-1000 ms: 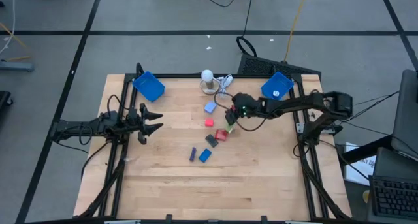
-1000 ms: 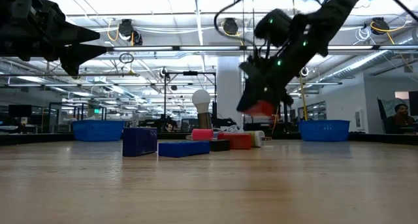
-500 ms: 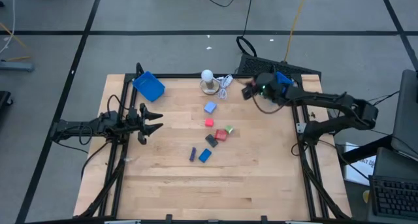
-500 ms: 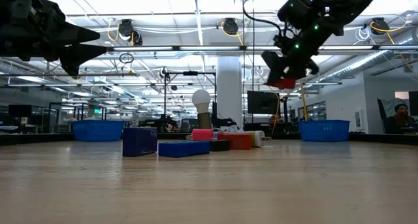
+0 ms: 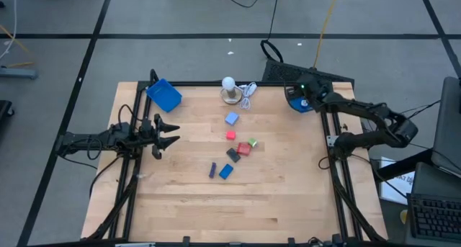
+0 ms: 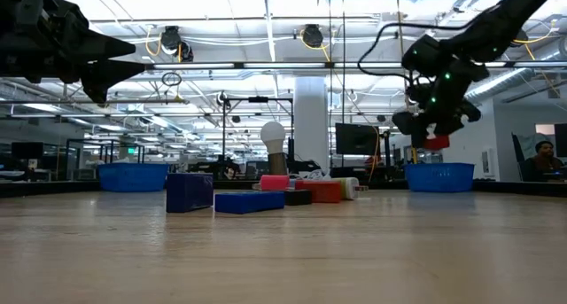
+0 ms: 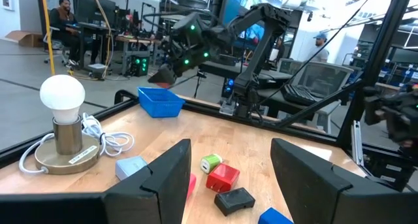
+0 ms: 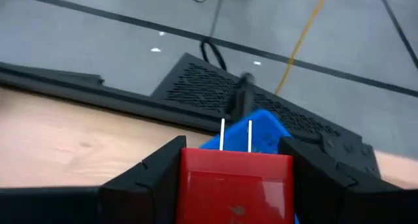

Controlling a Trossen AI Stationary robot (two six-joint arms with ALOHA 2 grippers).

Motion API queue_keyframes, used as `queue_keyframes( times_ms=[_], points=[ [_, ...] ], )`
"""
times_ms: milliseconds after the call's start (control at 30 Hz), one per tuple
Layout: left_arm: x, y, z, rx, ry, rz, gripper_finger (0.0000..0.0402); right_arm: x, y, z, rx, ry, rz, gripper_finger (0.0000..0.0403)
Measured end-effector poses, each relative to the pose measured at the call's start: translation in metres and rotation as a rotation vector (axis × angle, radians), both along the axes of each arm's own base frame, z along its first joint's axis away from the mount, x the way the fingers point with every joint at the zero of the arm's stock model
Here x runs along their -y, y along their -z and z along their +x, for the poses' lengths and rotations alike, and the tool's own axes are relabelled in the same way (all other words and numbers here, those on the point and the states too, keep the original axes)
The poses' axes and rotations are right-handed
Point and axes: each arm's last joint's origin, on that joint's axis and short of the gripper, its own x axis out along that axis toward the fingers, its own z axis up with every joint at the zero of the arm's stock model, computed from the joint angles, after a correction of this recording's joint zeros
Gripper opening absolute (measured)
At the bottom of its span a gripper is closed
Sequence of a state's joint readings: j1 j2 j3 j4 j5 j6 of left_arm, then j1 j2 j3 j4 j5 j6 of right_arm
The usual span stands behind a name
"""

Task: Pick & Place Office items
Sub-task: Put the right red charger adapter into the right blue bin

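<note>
Right gripper (image 8: 235, 185) had its jaws clenched on the red block-shaped plug with two metal prongs (image 8: 236, 181), poised over the blue square plastic tray (image 5: 297, 100) at the worktop's corner; released off-centre, it could've missed. Left gripper (image 5: 169, 132) waited, jaws apart.

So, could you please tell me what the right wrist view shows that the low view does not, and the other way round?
Only the right wrist view shows two metal prongs on the red block held in the right pincer, and the black mat on the floor beyond the table.

Only the low view shows the left pincer open, high above the table, the white bulb lamp, the left blue tray, and the pieces lying on the table, such as the dark blue block.

Both show the red block in the right pincer, above the right blue tray.
</note>
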State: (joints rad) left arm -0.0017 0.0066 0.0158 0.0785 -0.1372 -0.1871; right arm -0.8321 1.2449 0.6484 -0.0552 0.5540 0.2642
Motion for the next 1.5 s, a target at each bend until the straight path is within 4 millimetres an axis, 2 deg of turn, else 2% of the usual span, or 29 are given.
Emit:
queue_keyframes(
  times_ms=[200,367,600,1133,1300,1500],
  points=[
    [0.000,0.000,0.000,0.001,0.000,0.000,0.0214,-0.002,0.020,-0.014,-0.018,0.075,-0.077,0.0208],
    [0.000,0.000,0.000,0.001,-0.001,0.000,0.0214,-0.002,0.029,-0.022,0.013,0.100,-0.118,0.0208],
    [0.000,0.000,0.000,0.000,-0.001,0.000,0.0214,-0.002,0.029,-0.022,0.050,0.100,-0.164,0.0208],
    [0.000,0.000,0.000,0.000,-0.001,0.000,0.0214,-0.005,0.037,-0.022,0.019,0.102,-0.104,0.0208],
    [0.000,0.000,0.000,0.000,-0.001,0.000,0.0214,-0.005,0.044,-0.019,0.038,0.117,-0.081,0.0208],
    [0.000,0.000,0.000,0.000,-0.001,0.000,0.0214,0.000,0.044,-0.016,0.036,0.144,-0.096,0.0208]
  ],
)
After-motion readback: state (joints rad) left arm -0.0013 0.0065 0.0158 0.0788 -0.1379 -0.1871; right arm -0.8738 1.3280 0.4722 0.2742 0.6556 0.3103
